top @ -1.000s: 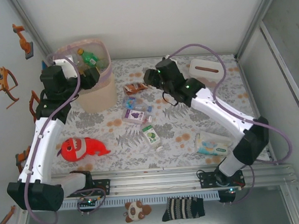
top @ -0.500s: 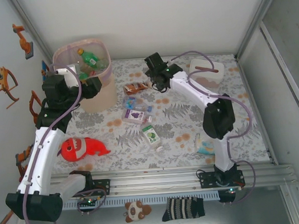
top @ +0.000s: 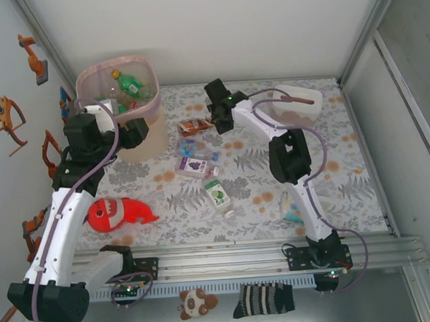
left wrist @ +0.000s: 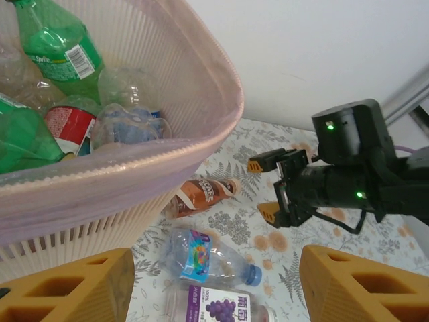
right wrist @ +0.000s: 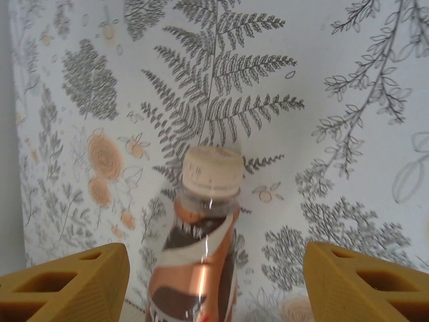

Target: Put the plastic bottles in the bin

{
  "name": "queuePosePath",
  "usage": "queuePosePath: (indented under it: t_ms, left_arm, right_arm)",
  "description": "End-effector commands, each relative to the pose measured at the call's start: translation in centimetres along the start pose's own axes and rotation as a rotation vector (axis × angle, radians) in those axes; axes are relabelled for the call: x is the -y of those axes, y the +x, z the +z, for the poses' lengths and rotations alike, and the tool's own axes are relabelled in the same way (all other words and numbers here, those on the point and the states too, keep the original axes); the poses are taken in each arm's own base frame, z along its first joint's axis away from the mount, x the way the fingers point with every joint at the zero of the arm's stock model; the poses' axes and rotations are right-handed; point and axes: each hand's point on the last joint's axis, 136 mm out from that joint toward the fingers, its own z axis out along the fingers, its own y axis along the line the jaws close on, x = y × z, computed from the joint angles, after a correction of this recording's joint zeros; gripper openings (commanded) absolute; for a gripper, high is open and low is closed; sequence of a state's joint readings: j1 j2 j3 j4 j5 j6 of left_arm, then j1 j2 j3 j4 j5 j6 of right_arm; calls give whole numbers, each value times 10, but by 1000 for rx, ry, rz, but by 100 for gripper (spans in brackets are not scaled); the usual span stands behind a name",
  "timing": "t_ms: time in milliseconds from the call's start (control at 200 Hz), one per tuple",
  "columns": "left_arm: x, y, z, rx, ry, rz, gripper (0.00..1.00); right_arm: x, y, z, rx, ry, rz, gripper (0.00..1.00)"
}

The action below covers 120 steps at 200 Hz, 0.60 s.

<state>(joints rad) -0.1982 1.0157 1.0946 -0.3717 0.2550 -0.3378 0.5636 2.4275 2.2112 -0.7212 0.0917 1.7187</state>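
Note:
The pale pink bin point(top: 153, 110) stands at the far left, and several plastic bottles lie inside it, green soda ones point(left wrist: 57, 50) among them. On the table lie a brown bottle point(top: 194, 126) with a cream cap point(right wrist: 213, 171), a clear bottle with a blue label point(left wrist: 201, 251) and a grape-label bottle point(top: 193, 166). A green-label bottle point(top: 218, 195) lies nearer. My right gripper point(right wrist: 214, 288) is open just above the brown bottle point(right wrist: 201, 248), a finger off to each side and neither touching it. My left gripper point(left wrist: 214, 295) hangs open and empty beside the bin's wall point(left wrist: 134, 168).
A red plush fish point(top: 116, 213) lies near left. A pale wipes pack point(top: 298, 208) sits near right, partly under my right arm. A white tissue box point(top: 299, 101) stands at the far right. The enclosure walls run close behind the bin.
My right arm has folded back, its elbow swinging in from the near right, and its gripper has come well down and across to the brown bottle. The left arm has barely moved.

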Motion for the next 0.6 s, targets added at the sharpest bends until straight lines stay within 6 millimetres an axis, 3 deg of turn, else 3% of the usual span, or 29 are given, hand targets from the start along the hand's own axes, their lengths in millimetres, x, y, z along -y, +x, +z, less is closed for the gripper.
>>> queuePosePath:
  t_ms: [0,265,596]
  left_arm:
    - [4,4,-5,-2,9,-15,65]
    - [5,11,-7,-17,9,-19,65]
    - [5,14,-11,-23,1,-18,65]
  right_arm:
    - [3,-2,13,-7,28,80,68]
    - [9,8,54,-48,46,120,67]
    - [20,14,70,-74,68,160,57]
